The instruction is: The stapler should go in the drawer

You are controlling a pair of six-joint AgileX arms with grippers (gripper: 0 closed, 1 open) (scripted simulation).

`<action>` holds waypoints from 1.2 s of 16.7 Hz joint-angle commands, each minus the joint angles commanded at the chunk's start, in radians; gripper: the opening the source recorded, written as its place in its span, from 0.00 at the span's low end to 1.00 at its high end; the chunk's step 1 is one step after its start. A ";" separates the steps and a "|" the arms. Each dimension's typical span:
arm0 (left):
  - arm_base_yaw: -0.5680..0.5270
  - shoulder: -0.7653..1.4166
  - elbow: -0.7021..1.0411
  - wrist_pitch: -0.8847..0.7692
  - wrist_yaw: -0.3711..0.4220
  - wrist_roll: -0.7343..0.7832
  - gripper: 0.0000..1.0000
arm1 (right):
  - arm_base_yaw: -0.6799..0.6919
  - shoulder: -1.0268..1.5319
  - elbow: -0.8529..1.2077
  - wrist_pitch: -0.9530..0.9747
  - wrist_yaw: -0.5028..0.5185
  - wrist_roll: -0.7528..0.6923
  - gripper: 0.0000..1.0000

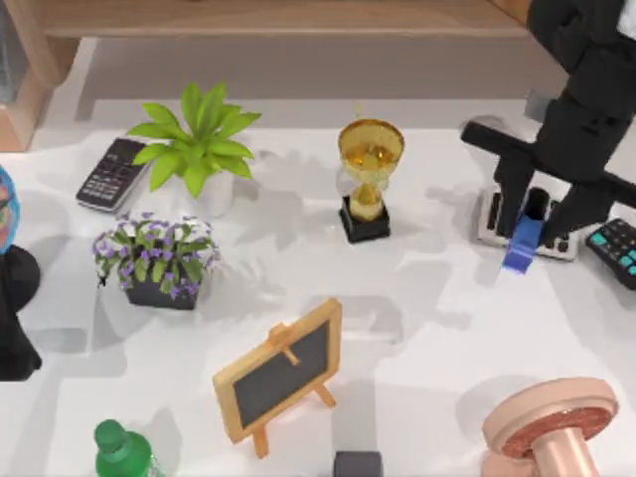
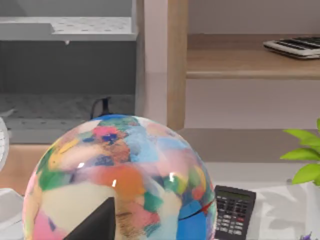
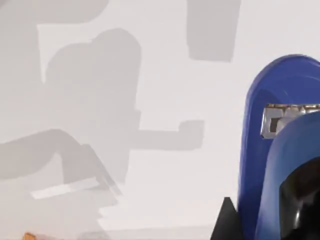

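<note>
My right jaws (image 1: 532,224) look clamped on the stapler (image 1: 522,244) around its middle, good since it's rigid, light, a bit slick; left arm parked beside the globe (image 2: 120,180).

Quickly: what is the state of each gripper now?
Left gripper: beside the globe, state cannot be told.
Right gripper: shut on the stapler, table's right.

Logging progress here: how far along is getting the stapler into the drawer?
Early stage. The right gripper is holding the blue stapler up above the table's right side. The stapler is nowhere near a drawer yet; carrying and placing remain. The left arm sits parked at the left edge.
</note>
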 joint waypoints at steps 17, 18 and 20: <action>0.000 0.000 0.000 0.000 0.000 0.000 1.00 | -0.659 0.555 0.845 -0.185 0.202 -1.039 0.00; 0.000 0.000 0.000 0.000 0.000 0.000 1.00 | -0.659 0.567 0.843 -0.193 0.208 -1.037 0.00; 0.000 0.000 0.000 0.000 0.000 0.000 1.00 | -0.659 0.568 0.843 -0.195 0.210 -1.037 0.00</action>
